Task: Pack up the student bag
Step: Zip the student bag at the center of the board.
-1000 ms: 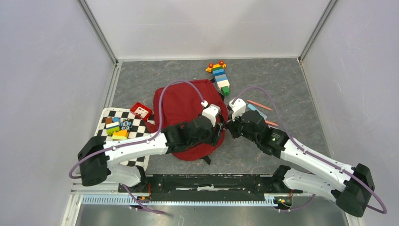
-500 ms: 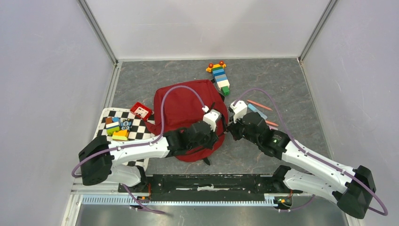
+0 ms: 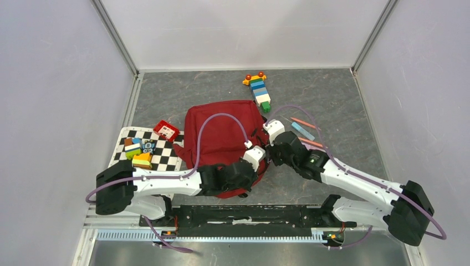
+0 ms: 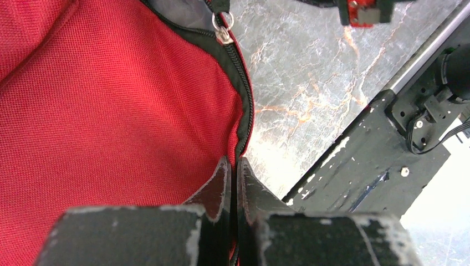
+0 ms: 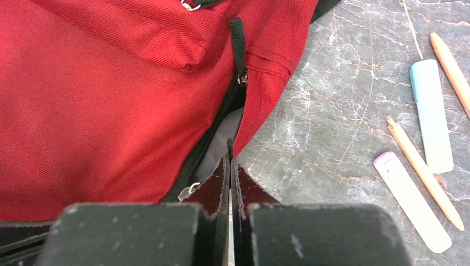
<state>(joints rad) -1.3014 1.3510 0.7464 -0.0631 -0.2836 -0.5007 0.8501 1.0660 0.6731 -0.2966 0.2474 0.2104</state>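
The student bag (image 3: 221, 130), dark red with black zippers, lies mid-table. My left gripper (image 3: 260, 165) is at its near right edge. In the left wrist view this gripper (image 4: 234, 162) is shut on the bag's (image 4: 111, 111) black zipper edge, with a silver zipper pull (image 4: 224, 34) farther along. My right gripper (image 3: 265, 146) meets the bag's right side. In the right wrist view it (image 5: 229, 160) is shut on the rim of the bag's (image 5: 111, 83) opening, where grey lining (image 5: 219, 149) shows beside another zipper pull (image 5: 190, 189).
A toy block train (image 3: 259, 91) lies beyond the bag. Left of the bag are a checkered board (image 3: 161, 159) with blocks (image 3: 138, 151) and a small red box (image 3: 166, 131). On the right lie pencils (image 5: 424, 173), a blue eraser (image 5: 432, 116) and a white eraser (image 5: 413, 200). A black rail (image 3: 244, 213) runs along the near edge.
My left gripper has shut on the bag's zipper edge and drawn toward the near edge. The right gripper has shifted slightly left, still shut on the bag. The bag's fabric has pulled taut.
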